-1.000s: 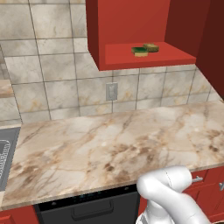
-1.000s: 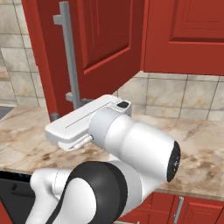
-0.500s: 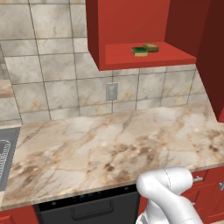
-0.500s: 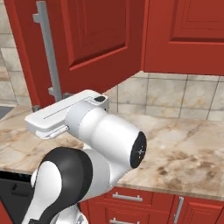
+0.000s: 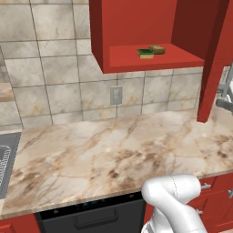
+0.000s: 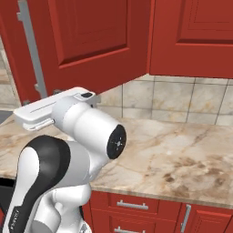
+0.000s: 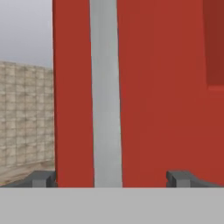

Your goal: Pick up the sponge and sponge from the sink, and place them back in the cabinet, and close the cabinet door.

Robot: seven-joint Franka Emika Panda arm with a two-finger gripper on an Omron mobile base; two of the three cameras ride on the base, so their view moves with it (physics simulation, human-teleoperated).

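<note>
Both sponges lie side by side on the red shelf of the open cabinet (image 5: 136, 27): the green-topped sponge (image 5: 145, 53) and the tan sponge (image 5: 157, 49). The cabinet door (image 5: 213, 59) stands partly open at the right, seen almost edge-on. From the other side its panelled face (image 6: 91, 41) and long silver handle (image 6: 28, 50) show. In the hand view my gripper (image 7: 113, 178) is open and close to the door (image 7: 162, 96). Its two fingertips stand wide apart on either side of the handle (image 7: 105, 96), and nothing is held. The sink (image 5: 5, 159) shows at the far left edge.
A marble counter (image 5: 113, 154) runs under the cabinet, with a tiled wall and an outlet (image 5: 116, 95) behind it. A closed red wall cabinet (image 6: 195, 36) hangs to the right of the door. My arm's big white links (image 6: 86, 127) fill the near space above the counter's front.
The door has swung leftward, toward the cabinet, and my arm has followed it to the left. Both sponges rest where they were on the shelf.
</note>
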